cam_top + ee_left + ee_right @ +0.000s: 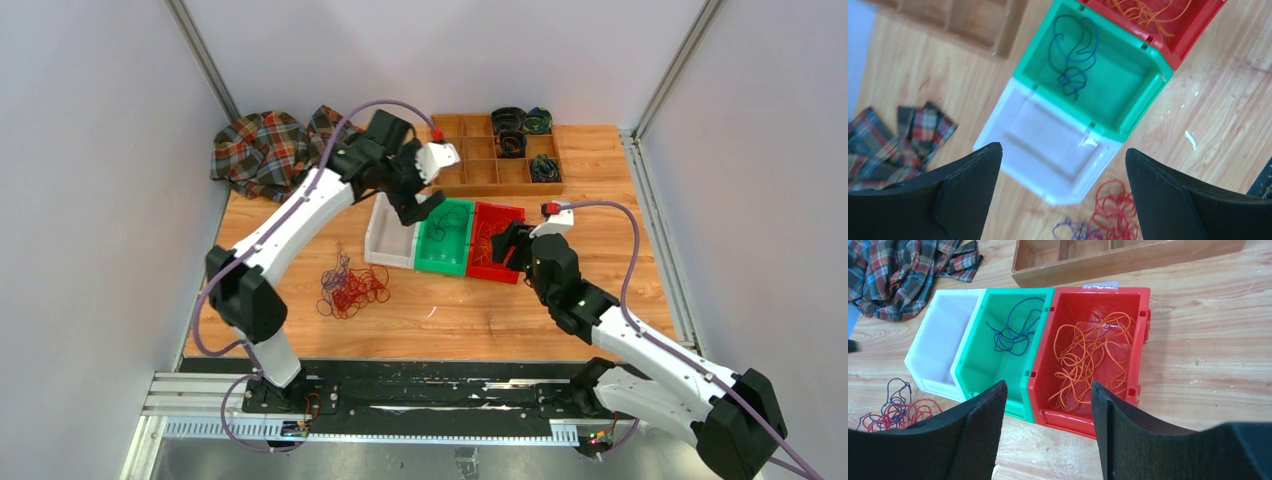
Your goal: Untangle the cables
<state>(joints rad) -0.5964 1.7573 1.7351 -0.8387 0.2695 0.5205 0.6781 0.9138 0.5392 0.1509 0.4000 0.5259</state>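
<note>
A tangle of red and purple cables [350, 287] lies on the wooden table left of three bins; it also shows in the left wrist view [1108, 215] and the right wrist view [895, 409]. The green bin [446, 238] holds a blue cable [1074, 55], also seen in the right wrist view [1013, 332]. The red bin [496, 243] holds an orange cable [1093, 357]. The white bin [392, 235] looks empty. My left gripper [420, 203] is open and empty above the white bin [1045, 145]. My right gripper [512, 245] is open and empty near the red bin's front.
A wooden compartment tray [480, 172] at the back holds several coiled cables [512, 132]. A plaid cloth [265, 150] lies at the back left. Grey walls enclose the table on three sides.
</note>
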